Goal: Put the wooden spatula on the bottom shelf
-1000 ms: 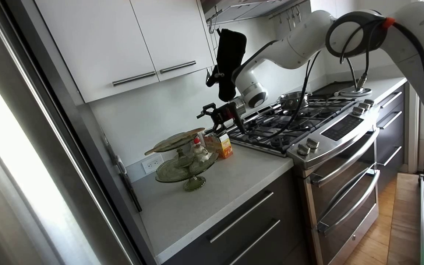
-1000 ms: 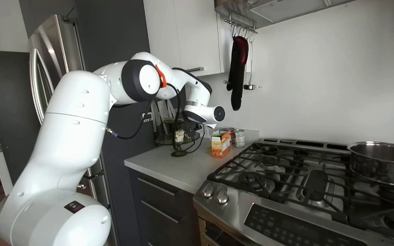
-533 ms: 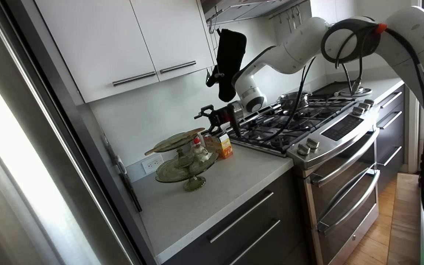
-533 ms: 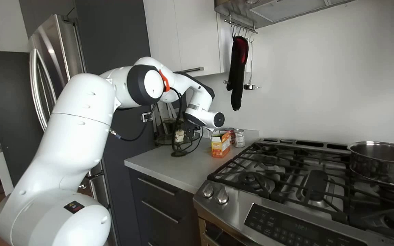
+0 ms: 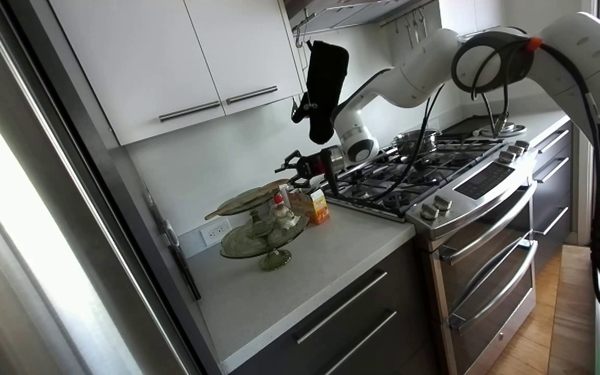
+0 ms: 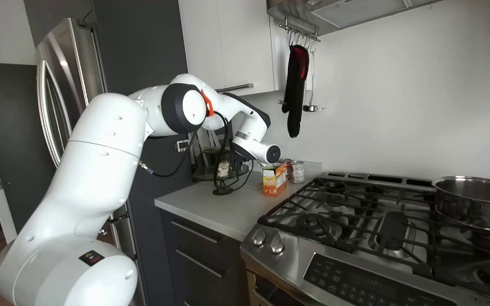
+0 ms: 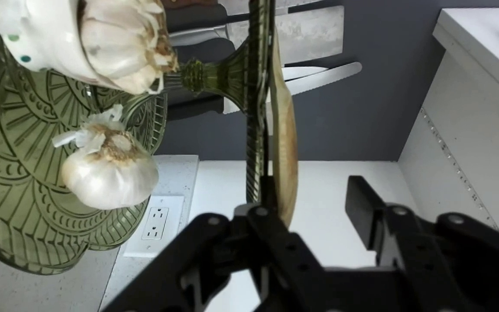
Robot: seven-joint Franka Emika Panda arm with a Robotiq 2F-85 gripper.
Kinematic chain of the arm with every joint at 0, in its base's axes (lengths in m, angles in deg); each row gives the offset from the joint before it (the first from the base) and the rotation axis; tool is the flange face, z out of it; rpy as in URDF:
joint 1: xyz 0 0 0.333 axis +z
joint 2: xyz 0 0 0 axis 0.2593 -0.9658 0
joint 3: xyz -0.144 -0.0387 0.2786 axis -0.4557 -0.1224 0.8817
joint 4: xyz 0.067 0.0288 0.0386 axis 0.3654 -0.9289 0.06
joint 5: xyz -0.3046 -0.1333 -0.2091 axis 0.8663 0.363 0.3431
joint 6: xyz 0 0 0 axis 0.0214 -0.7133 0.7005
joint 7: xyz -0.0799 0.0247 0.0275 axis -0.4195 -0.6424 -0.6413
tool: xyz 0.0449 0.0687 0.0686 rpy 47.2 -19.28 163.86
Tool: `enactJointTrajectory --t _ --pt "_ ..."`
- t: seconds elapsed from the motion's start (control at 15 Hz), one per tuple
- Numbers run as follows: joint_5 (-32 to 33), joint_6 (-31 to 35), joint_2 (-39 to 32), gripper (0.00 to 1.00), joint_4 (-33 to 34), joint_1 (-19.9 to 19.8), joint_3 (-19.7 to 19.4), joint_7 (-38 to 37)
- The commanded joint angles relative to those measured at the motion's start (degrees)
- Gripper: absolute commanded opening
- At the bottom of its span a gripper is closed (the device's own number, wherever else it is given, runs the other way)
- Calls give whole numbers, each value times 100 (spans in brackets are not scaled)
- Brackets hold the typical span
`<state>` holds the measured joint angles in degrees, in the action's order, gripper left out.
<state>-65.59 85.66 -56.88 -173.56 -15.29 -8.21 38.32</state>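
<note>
Kitchen counter: wrist view alone clearly shows garlic in a white dish and on the bottom shelf; wooden spatula on upper tray; gripper fingers apart.

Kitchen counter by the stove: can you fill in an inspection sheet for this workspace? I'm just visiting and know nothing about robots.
Surface: pale counter, bearing an olive-green stand.
Job's things: wooden spatula lies on the stand's upper tray, not yet on the bottom shelf.
Clutter: garlic and a white container on the bottom shelf; orange box and cans on the counter.
Grippers: gripper open; in the wrist view the spatula's end appears in its gap, contact unclear.
Cables: black cables hang in loops from the arm.
Surroundings: stove with a pot on it, oven mitt hanging, knives against a dark panel.
</note>
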Motion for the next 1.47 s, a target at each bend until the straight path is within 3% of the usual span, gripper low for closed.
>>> enactJointTrajectory --t 0.0,0.07,0.13,0.2,0.4,0.8,1.13,1.4 --pt "-141 -207 -54 26 26 -73 6 -35" --pt "-133 -236 -40 28 13 -78 5 -48" --pt "-121 -284 -16 24 -5 -87 2 -54" --pt "-121 -313 4 8 -20 -95 -3 -47" --pt "-123 -424 68 0 -66 -135 -13 -73" --pt "-269 -853 165 2 -96 -254 -7 -276" --pt "-488 -1611 181 2 -149 -352 28 -619" --pt "-361 -2063 500 2 -662 -317 -13 -701"
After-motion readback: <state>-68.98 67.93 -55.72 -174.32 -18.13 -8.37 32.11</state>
